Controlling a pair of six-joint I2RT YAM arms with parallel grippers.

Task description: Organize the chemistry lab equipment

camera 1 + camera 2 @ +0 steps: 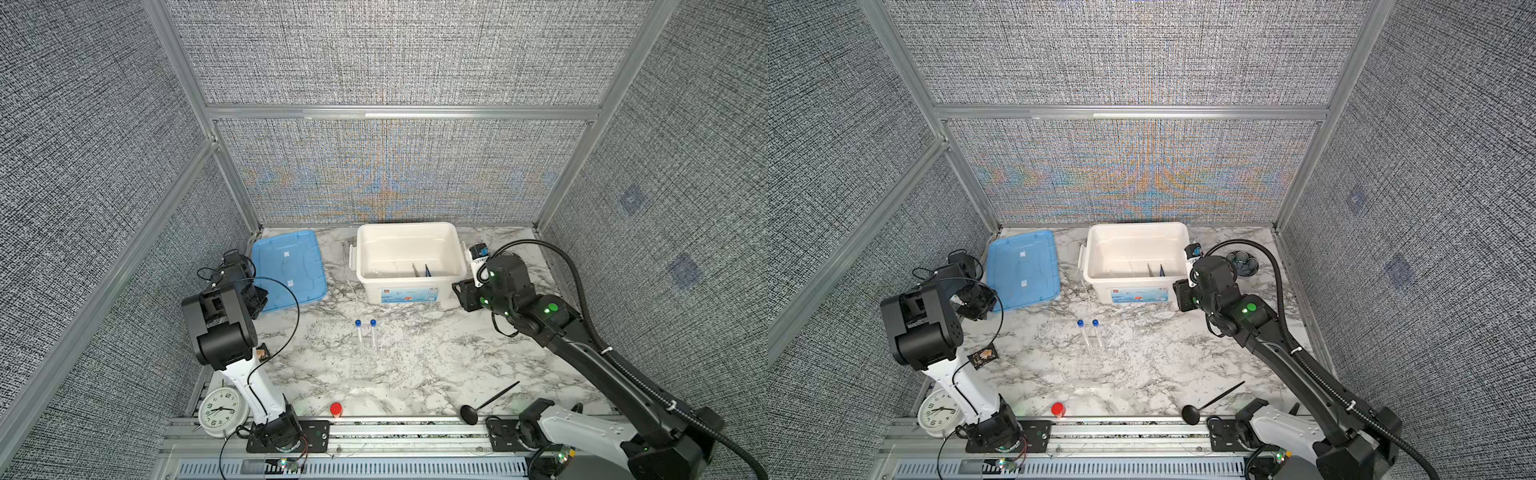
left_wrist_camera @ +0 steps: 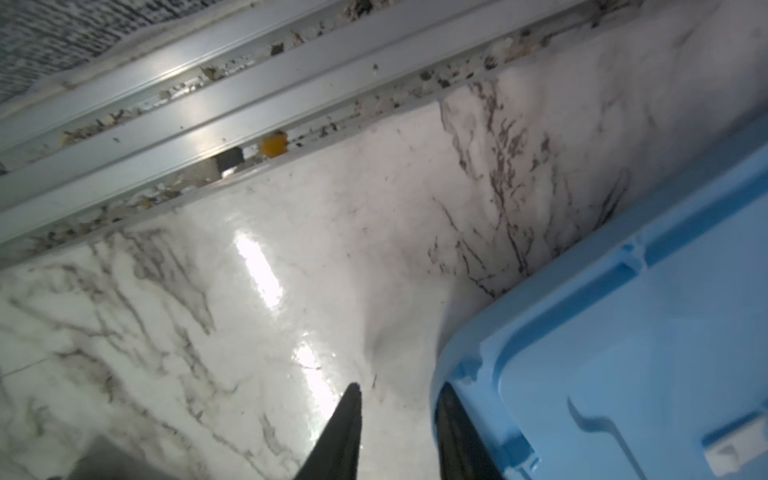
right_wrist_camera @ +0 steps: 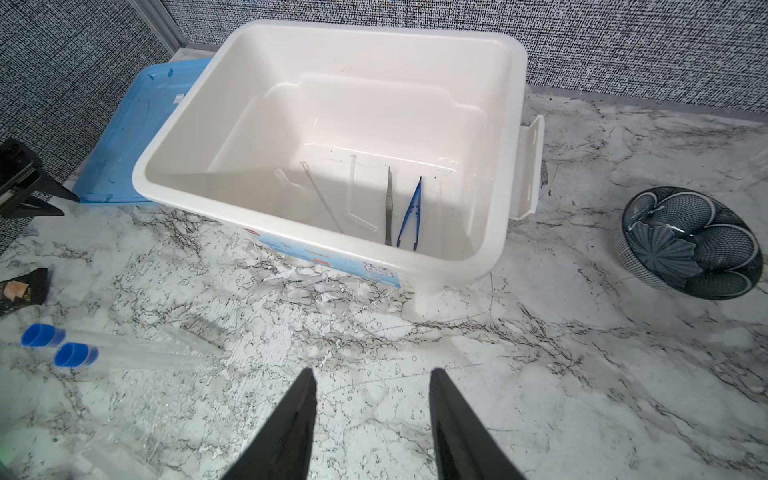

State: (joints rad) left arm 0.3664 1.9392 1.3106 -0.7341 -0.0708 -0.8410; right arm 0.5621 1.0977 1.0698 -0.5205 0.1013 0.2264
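1. The marble table (image 1: pixel 415 365) carries the open white storage box (image 3: pixel 374 54) at its back, ready to receive tools.
2. The blue lid (image 1: pixel 289 270) lies flat beside the box, out of the way.
3. The left gripper (image 2: pixel 399 390) is narrowly open astride the lid's corner, probably to lift it.
4. The right gripper (image 3: pixel 372 372), half open and empty, hangs before the box.
5. The two blue-capped tubes (image 3: pixel 77 355) lie side by side on the table, not yet stored.
6. The silver tweezers (image 3: pixel 389 208) and blue forceps (image 3: pixel 417 195) lie inside the box.

the tabletop (image 3: pixel 561 374) is glossy, smooth and marble-patterned; the walls (image 1: pixel 374 54) look like rough woven cloth. the bin (image 3: pixel 515 124) is smooth white plastic, the lid (image 1: pixel 286 266) translucent blue plastic. the tweezers (image 3: pixel 389 208) are silvery metal, the forceps (image 3: pixel 411 212) blue plastic, the tubes (image 3: pixel 124 353) clear.
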